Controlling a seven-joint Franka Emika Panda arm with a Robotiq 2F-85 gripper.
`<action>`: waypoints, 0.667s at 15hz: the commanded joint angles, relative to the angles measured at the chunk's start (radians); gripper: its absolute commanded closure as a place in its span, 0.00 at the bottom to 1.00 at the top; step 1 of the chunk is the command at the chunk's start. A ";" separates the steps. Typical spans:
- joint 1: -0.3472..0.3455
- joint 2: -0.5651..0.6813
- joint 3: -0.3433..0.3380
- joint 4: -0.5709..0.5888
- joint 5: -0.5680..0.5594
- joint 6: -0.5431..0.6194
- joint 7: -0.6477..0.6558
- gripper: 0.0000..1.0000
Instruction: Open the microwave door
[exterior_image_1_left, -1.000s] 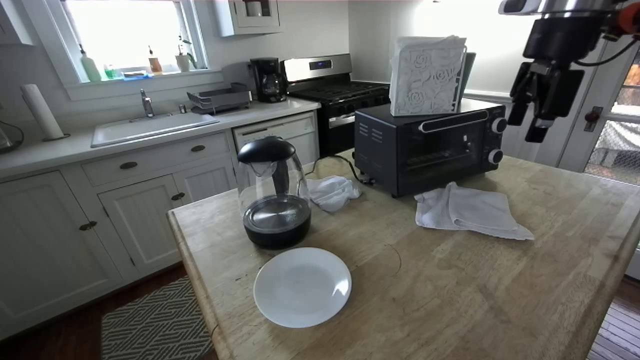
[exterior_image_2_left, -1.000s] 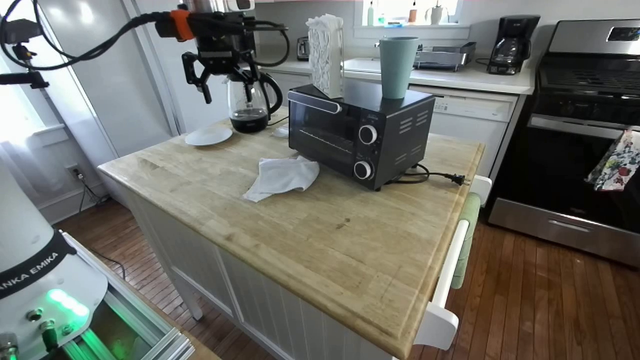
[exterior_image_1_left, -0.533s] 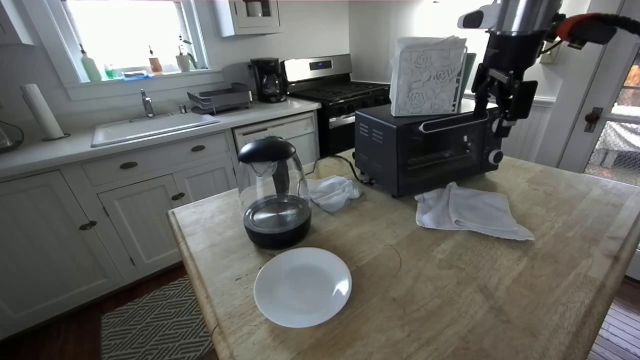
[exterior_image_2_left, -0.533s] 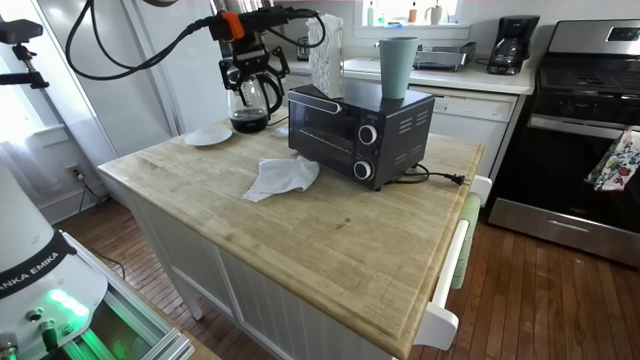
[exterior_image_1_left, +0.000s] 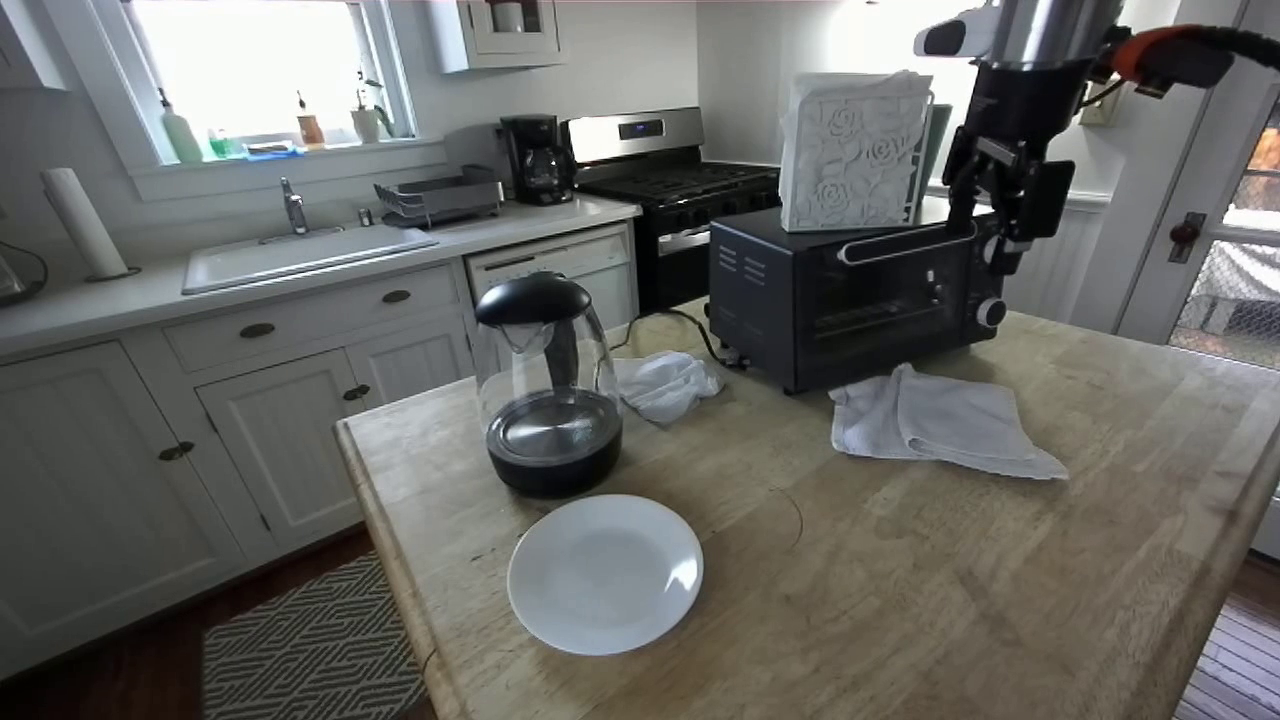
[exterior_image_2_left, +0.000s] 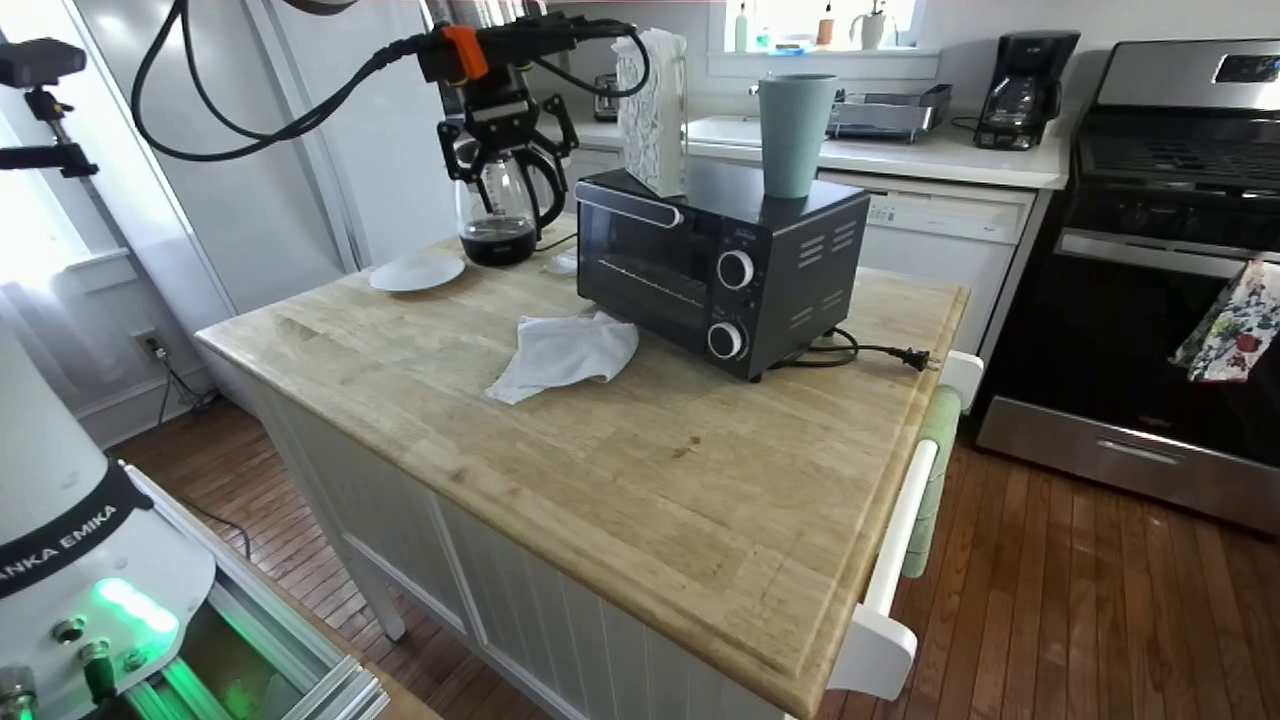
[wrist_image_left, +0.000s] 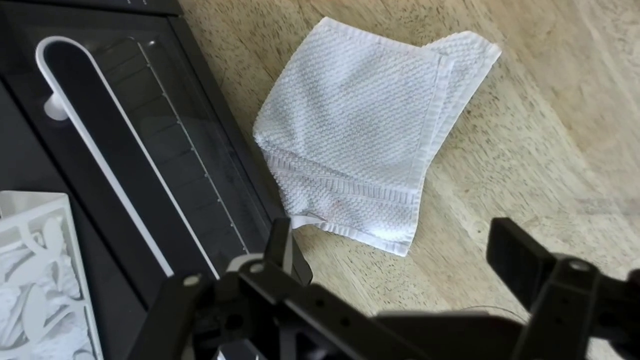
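End effector (wrist_image_left: 392, 240) points down, fingers (wrist_image_left: 277, 240) spread wide, holding nothing. It hangs above the table (exterior_image_2_left: 650, 480), on the door side of the microwave (exterior_image_2_left: 740, 300). In the wrist view a finger overlaps one end of the handle (wrist_image_left: 120, 150); can't tell if they touch. Door (exterior_image_2_left: 640, 255) closed, handle along its top.

Microwave sits near the table edge by the sink (exterior_image_1_left: 300, 258), toward that edge's corner with the rail (exterior_image_2_left: 903, 530) edge, front facing the arm base (exterior_image_2_left: 100, 560) edge. On top, both upright and apart: napkin holder (exterior_image_1_left: 855, 155), and cup (exterior_image_2_left: 795, 135) on the side nearer the rail edge.

Cloth (wrist_image_left: 350, 125) lies folded just in front, toward the arm base edge. Black plug (exterior_image_2_left: 912, 357) lies near the rail edge, close to the sink-side corner.

Other end: plate (exterior_image_1_left: 605, 575) flat near the edge opposite the rail. Kettle (exterior_image_1_left: 553, 460) upright just beside it, nearer the sink-side corner. White bundle (exterior_image_1_left: 665, 388) between kettle and microwave.

Green towel (exterior_image_2_left: 936, 460) hangs on the rail. Stove (exterior_image_2_left: 1180, 300) stands beyond the rail edge.
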 joint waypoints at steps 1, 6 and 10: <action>-0.015 0.017 0.014 -0.009 0.029 0.098 -0.024 0.00; -0.021 0.065 0.011 -0.025 0.015 0.304 -0.044 0.00; -0.034 0.113 0.015 -0.032 -0.001 0.415 -0.073 0.00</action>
